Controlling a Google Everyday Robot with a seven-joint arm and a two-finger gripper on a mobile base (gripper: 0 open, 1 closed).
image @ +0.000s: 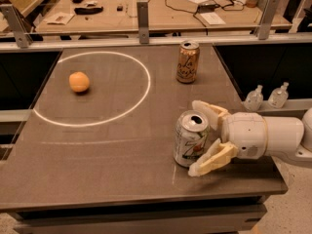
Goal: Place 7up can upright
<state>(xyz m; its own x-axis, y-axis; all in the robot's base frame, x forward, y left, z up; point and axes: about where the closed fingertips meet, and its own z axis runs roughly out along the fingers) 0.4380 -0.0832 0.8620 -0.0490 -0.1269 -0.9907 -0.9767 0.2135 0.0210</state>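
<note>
Ok so from where I'm standing this one looks basically done. The 7up can (pixel 187 141) is standing upright on the table (pixel 107 169), silver top up with the opening showing, green lettering and the red spot facing me. It sits well outside the white circle (pixel 148 84), off to the circle's right and closer to the front edge than the circle is.

The gripper (pixel 196 138) comes in from the right, on the side of the can away from the circle. Its two fingers (pixel 217 157) are spread wide, one past the can's rim on the far side and one angled out low by its base on my side. So the can stands between them, but to me they aren't squeezing it. I can't say for sure whether the lower finger brushes the base, since it's very close there.

Other stuff, not part of the job:
- an orange (pixel 79 82) inside the circle, over toward its left side
- a brown can (pixel 187 62), upright, just outside the circle on its right and toward the back

What's left, by my guess, is just to pull the arm straight back away from the circle without clipping the can. That low finger is the one I'd watch, because a nudge at the base could tip the can. The can isn't leaning at all as far as I can tell, so if the retreat is clean I'd call it finished.
</note>
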